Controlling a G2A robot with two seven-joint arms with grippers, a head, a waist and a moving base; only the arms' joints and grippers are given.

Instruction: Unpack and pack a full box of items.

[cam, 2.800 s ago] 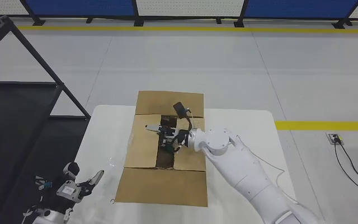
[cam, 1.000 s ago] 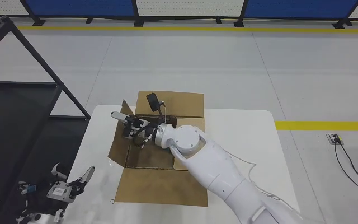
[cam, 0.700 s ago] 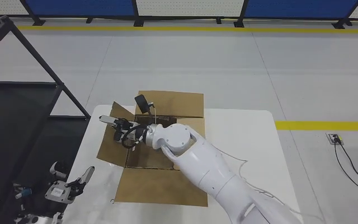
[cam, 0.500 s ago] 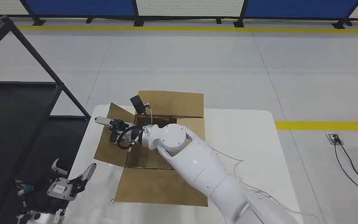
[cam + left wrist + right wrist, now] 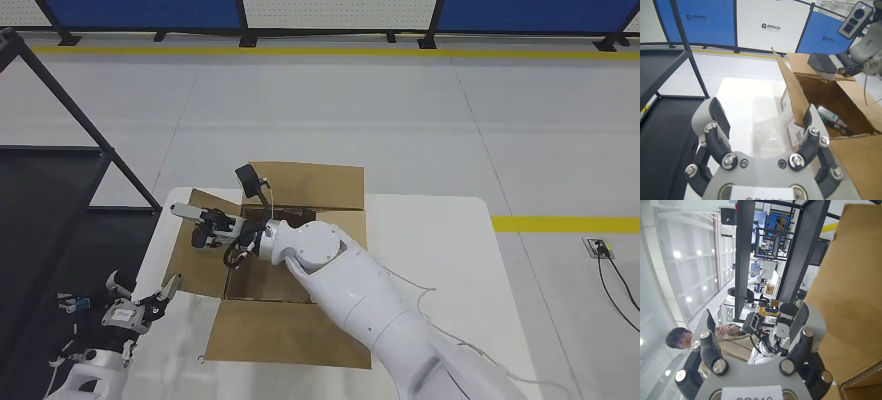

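An open cardboard box (image 5: 305, 186) stands mid-table with its right flap folded in and the others spread. My right gripper (image 5: 194, 217) is at the box's left flap (image 5: 196, 266), open, nothing between its fingers. In the right wrist view that flap (image 5: 849, 291) lies against the outside of one finger (image 5: 800, 321) of the right gripper (image 5: 755, 323). My left gripper (image 5: 763, 117) hangs open and empty off the table's front left corner (image 5: 140, 310), apart from the box. In the left wrist view the left flap (image 5: 791, 89) stands up, and inside the box (image 5: 848, 102) lies a tube with a green label (image 5: 829, 116).
A black metal rack (image 5: 60, 200) stands left of the white table (image 5: 440, 260). A clear plastic bag (image 5: 772, 136) lies on the table beside the box's left wall. The right arm spans the box from the front right.
My right gripper came out of the box's middle and swung left, pushing the left flap outward. In the last half second it barely shifted. My left gripper drifted slightly upward.
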